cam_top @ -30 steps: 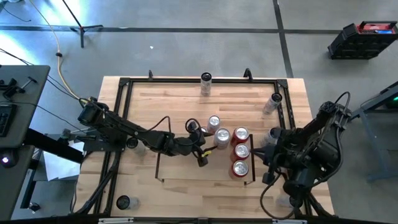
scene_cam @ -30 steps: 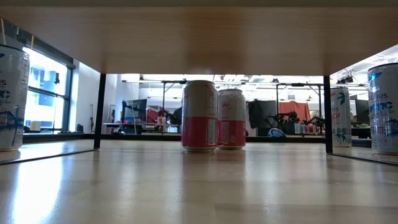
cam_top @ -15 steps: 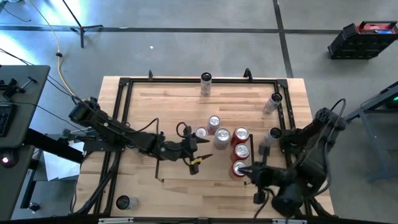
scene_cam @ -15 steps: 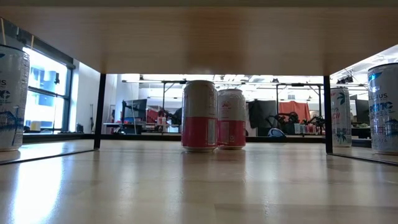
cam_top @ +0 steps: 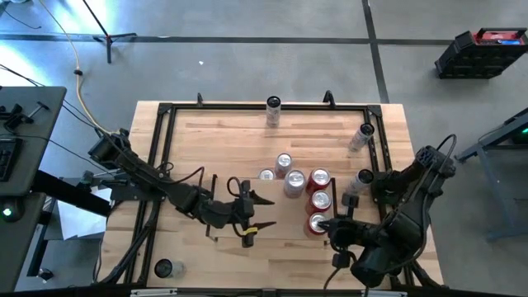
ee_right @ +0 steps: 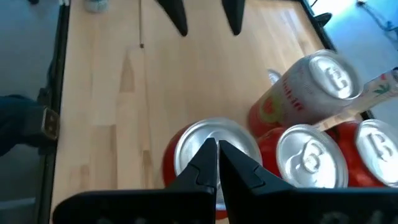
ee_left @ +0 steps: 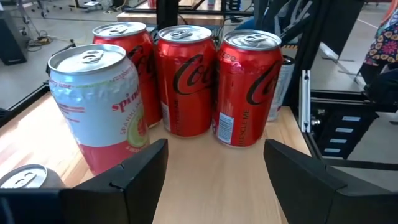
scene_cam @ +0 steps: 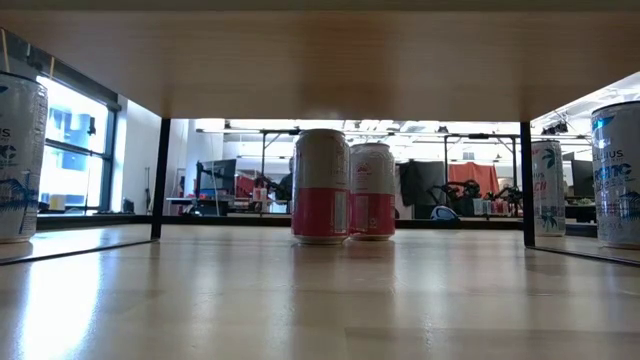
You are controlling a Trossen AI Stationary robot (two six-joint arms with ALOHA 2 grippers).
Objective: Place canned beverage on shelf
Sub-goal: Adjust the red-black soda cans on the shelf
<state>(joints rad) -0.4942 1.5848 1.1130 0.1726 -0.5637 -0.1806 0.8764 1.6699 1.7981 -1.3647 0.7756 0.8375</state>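
Note:
The shelf [cam_top: 285, 240] is a light-wood bay with thin black rails at the table's middle. On its right part stand three red cans [ee_left: 186, 81] in a row and a white-and-pink can [ee_left: 99, 106]; two more cans stand on the table top behind the shelf. My left gripper [cam_top: 266, 212] hangs open to the left of the cans, pointing level at them, with nothing between its fingers. My right gripper [ee_right: 217, 144] is shut and slants down over the lid of the nearest red can [ee_right: 208, 152]. In the low view, two pink cans [scene_cam: 343, 187] stand upright on the wood. My right gripper's shut fingertips [ee_right: 208, 155] stand right over the lid of the nearest red can [ee_right: 186, 143], coming from the table's near right and slanting down. Whether they touch the lid I cannot tell. The can stands upright on the shelf.
Other loose cans stand outside the shelf: one at the far edge [cam_top: 273, 106], two by the right frame rail [cam_top: 363, 132] [cam_top: 363, 177], one at the near left corner [cam_top: 163, 268]. A black frame [cam_top: 165, 111] edges the tabletop. Bare wood lies on the shelf's left part.
My left gripper has drawn back from the cans toward the table's near left, still open. My right gripper has swung toward the near edge and come down over the nearest red can, staying shut. The cans have kept their places.

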